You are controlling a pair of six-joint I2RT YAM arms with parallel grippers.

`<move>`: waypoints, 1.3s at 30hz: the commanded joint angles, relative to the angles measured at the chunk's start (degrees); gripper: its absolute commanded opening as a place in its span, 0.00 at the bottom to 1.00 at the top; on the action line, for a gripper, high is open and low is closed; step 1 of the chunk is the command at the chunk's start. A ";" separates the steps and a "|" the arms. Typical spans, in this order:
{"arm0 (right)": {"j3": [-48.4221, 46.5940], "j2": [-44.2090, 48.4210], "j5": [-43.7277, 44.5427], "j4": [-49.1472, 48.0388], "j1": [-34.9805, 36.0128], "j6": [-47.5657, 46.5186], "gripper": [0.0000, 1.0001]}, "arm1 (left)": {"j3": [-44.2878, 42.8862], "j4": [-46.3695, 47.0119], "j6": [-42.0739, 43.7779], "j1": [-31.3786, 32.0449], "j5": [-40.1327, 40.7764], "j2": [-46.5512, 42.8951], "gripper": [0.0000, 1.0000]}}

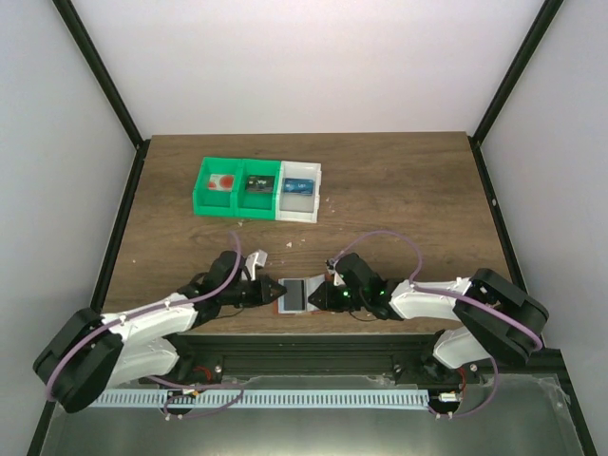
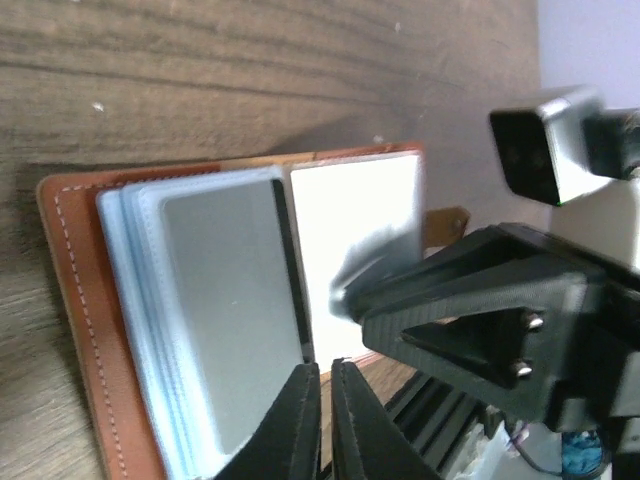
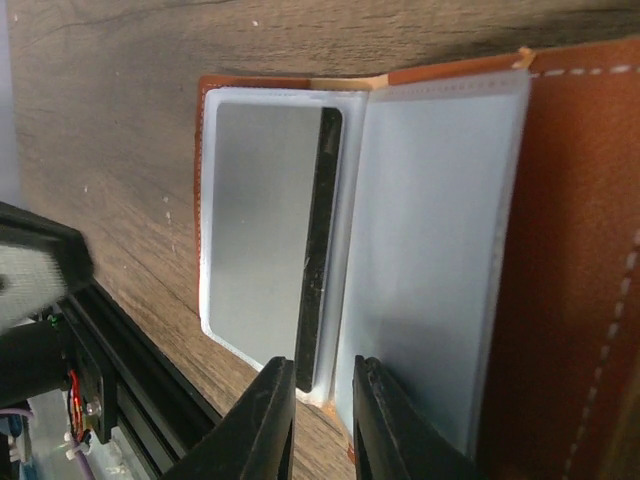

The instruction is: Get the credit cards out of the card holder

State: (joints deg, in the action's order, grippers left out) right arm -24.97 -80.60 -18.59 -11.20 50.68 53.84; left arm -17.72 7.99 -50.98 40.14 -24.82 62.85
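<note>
The card holder [image 1: 294, 294] lies open on the table between my two grippers, with its orange-brown rim [image 2: 75, 300] around pale sleeves. A grey credit card [image 2: 225, 300] with a dark edge sits in the left sleeve [image 3: 260, 220]. My left gripper [image 1: 273, 290] hangs over the holder's left edge. Its fingers [image 2: 300, 420] are shut to a thin slit and I see nothing between them. My right gripper [image 3: 322, 385] is part open at the bottom edge of the sleeves at the fold. One of its black fingers [image 2: 450, 300] rests over the bright right page.
A green bin [image 1: 237, 185] and a white bin [image 1: 302, 195] stand together at the back of the table. A blue card [image 1: 299, 187] lies in the white one. The black frame rail [image 1: 313, 337] runs just in front of the holder's near edge.
</note>
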 commanded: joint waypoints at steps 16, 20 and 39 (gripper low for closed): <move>-4.31 -5.63 -0.74 -2.26 -0.50 -0.49 0.18 | 2.83 13.01 5.12 0.11 -1.73 16.78 0.00; -4.25 -6.76 -0.40 -2.88 -0.51 -0.35 0.18 | 3.70 13.25 4.80 0.09 -1.47 16.80 0.00; -1.52 -10.12 -1.51 -8.93 -0.92 1.10 0.18 | 1.92 7.71 5.05 0.14 -2.22 10.54 0.05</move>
State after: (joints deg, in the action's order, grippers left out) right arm -27.49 -89.52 -19.99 -18.33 50.33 54.52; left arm -15.07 15.68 -47.24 40.16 -26.79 71.81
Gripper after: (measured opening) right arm 0.175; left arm 0.058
